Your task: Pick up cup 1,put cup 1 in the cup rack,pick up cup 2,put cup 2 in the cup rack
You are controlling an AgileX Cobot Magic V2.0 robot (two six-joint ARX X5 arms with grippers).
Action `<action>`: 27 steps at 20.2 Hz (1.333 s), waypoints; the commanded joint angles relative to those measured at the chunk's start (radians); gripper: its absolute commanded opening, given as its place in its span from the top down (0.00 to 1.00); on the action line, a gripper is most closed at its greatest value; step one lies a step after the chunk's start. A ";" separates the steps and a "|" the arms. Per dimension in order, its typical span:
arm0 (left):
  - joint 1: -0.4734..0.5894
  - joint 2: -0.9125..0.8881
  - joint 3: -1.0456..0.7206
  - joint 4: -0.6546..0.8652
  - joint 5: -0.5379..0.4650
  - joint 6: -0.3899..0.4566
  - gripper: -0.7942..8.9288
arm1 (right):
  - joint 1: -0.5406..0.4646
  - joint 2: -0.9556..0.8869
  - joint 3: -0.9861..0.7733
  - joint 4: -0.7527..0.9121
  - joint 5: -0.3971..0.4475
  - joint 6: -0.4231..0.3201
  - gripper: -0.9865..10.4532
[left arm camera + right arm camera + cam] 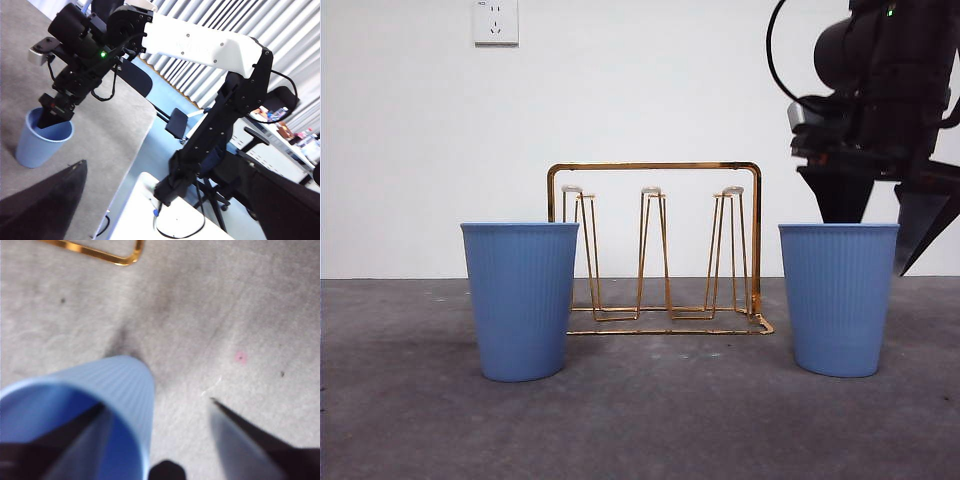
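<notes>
Cup 1 (839,298), the blue ribbed one toward the table's right end in your front view, stood upright on the grey table (640,420), and your right gripper (885,225) was at its rim. Jaws were wide: one black jaw reached down inside the cup's mouth, the other hung outside the wall, w/ the wall between them. The wrist cam showed the same: one jaw in the blue interior, the other over bare table beside the cup. No squeeze on the wall yet, as far as you could see. From the left wrist cam you got the same cup (42,140) w/ the right gripper (55,112) dipping into it, near the table's edge.

Cup 2 (521,298), same blue, stood upright toward the left end, untouched, well apart from cup 1.

Rack (660,250) sat between the two cups and farther back, nearer the wall: gold wire arch, three pairs of upright prongs w/ pale tips, nothing hung on them. One corner of its base (107,255) showed in the right wrist cam, apart from cup 1.

Left gripper (165,210) was raised away from the work, looking across at the other arm; its two dark jaws stood wide apart, holding nothing.
</notes>
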 commanded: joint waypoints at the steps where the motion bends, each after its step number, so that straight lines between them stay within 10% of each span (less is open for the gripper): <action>1: -0.003 0.002 0.002 0.009 -0.031 -0.003 0.24 | 0.002 0.026 -0.001 0.004 0.000 0.008 0.78; 5: -0.003 0.002 0.002 0.018 -0.033 -0.022 0.24 | 0.002 0.034 -0.001 0.006 -0.006 0.000 0.93; 16: -0.019 0.004 0.002 0.188 -0.029 -0.158 0.24 | 0.002 -0.076 0.008 -0.026 -0.035 -0.045 0.93; 27: -0.105 0.027 0.002 0.705 -0.133 -0.489 0.24 | 0.001 -0.533 0.220 0.083 -0.292 0.048 0.93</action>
